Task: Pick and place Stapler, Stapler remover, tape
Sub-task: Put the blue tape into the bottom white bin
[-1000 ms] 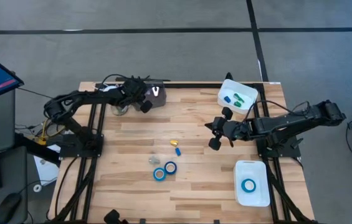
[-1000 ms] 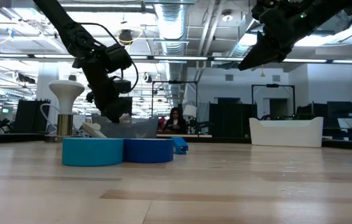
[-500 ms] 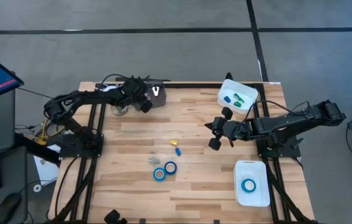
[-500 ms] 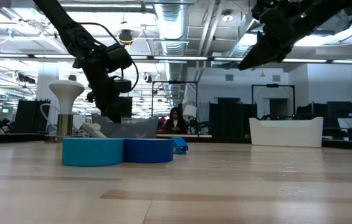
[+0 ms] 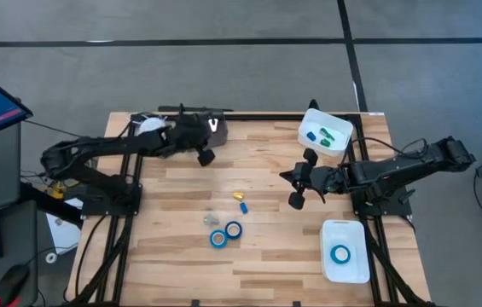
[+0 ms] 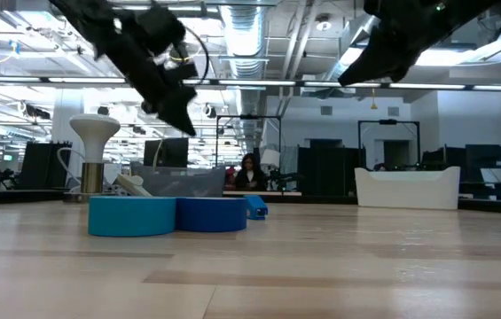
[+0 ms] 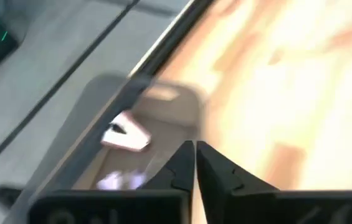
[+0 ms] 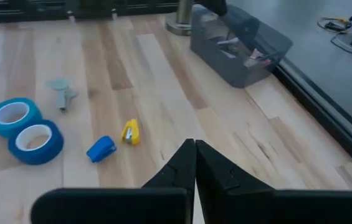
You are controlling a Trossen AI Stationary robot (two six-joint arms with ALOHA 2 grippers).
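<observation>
Two blue tape rolls (image 5: 226, 234) lie flat side by side on the table's middle near part; they also show in the right wrist view (image 8: 23, 129) and the low view (image 6: 166, 215). A third roll (image 5: 340, 253) lies in a white tray (image 5: 356, 266). A small yellow stapler (image 5: 239, 196), a small blue one (image 5: 243, 206) and a grey remover (image 5: 211, 219) lie just beyond the two rolls. My left gripper (image 5: 207, 156) hangs shut and bare in the air beside a grey bin (image 5: 215, 126). My right gripper (image 5: 287, 177) hovers shut right of the staplers.
A white bin (image 5: 324, 135) with green and blue items stands at the far right. The grey bin (image 7: 132, 118) holds a white-and-pink item. A white-topped stand (image 6: 93, 155) is at the far left corner. Bare wood lies between the two grippers and along the near edge.
My left gripper has risen from the grey bin and swung toward the near edge and slightly right, its arm stretching out lower across the far left of the table. The tape rolls, staplers and remover have stayed where they were.
</observation>
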